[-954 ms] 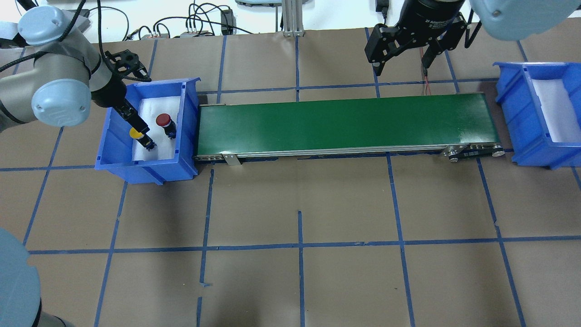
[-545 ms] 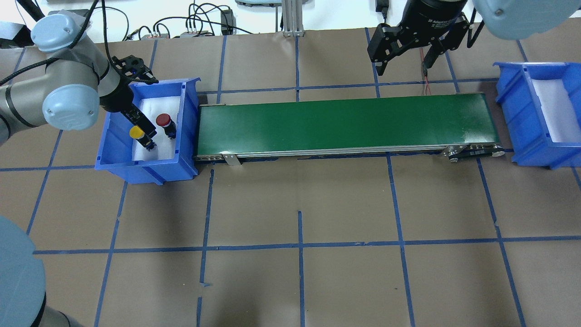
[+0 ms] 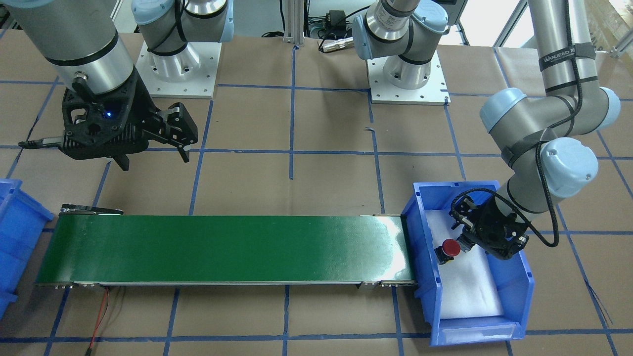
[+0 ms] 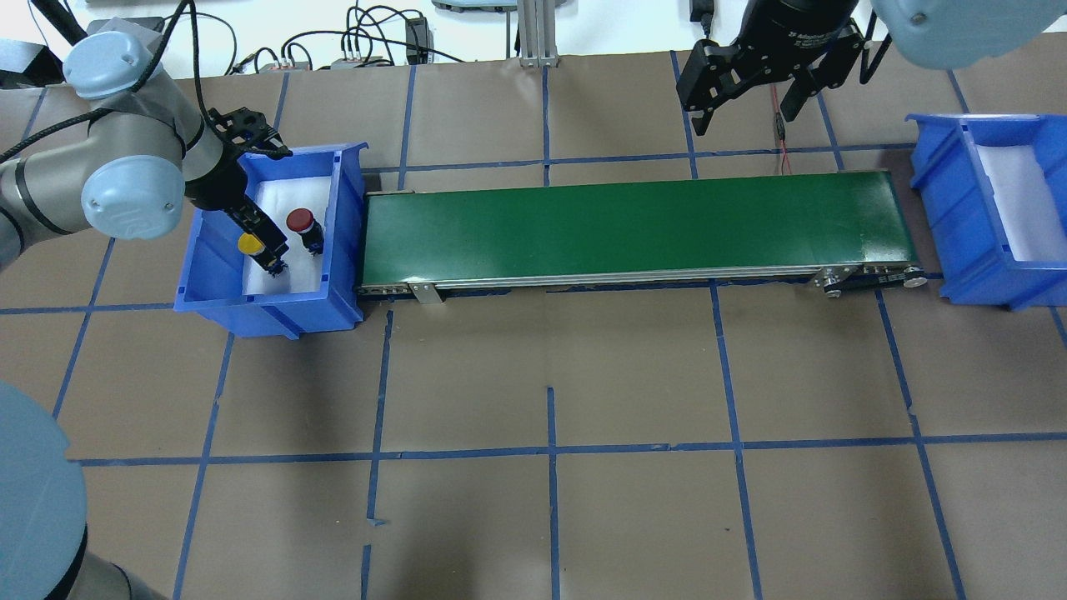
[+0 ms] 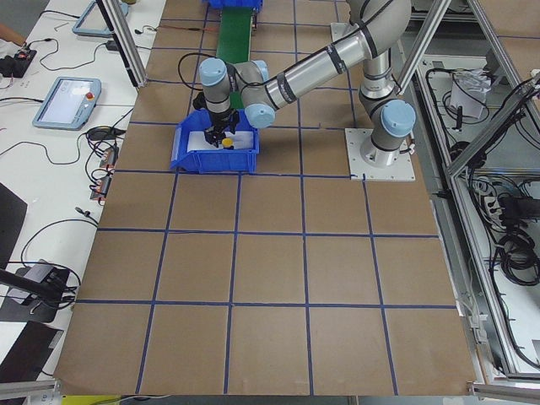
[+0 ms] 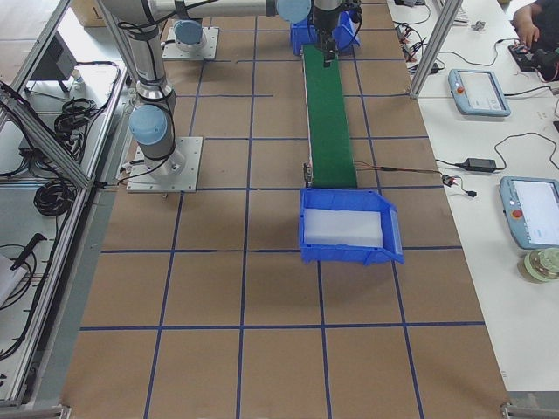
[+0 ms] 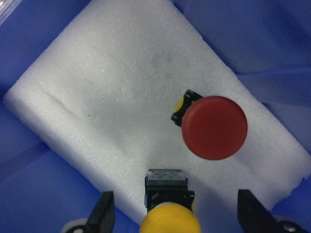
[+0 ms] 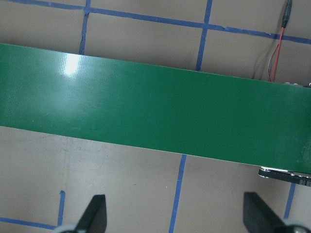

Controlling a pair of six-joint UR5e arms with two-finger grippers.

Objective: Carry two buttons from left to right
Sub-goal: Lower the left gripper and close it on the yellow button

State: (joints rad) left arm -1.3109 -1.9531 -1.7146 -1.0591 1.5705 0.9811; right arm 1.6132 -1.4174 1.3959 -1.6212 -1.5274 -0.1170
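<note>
1. The left gripper is down inside the left blue bin with its jaws spread wide.
2. The yellow button sits right between its fingers. There's a clear gap on each side, so the pads aren't touching it and nothing is gripped.
3. The red button stands cap-up just beside the yellow one, on the same white foam pad. It's close to the yellow one but apart from it, and outside the fingers.
4. The right gripper is wide open too and holding nothing. It hangs in the air near the right-hand part of the green conveyor belt, and its wrist view shows belt and brown table paper below it.
5. The right blue bin sits just past the belt's right end, and both buttons are over in the left bin.
</note>
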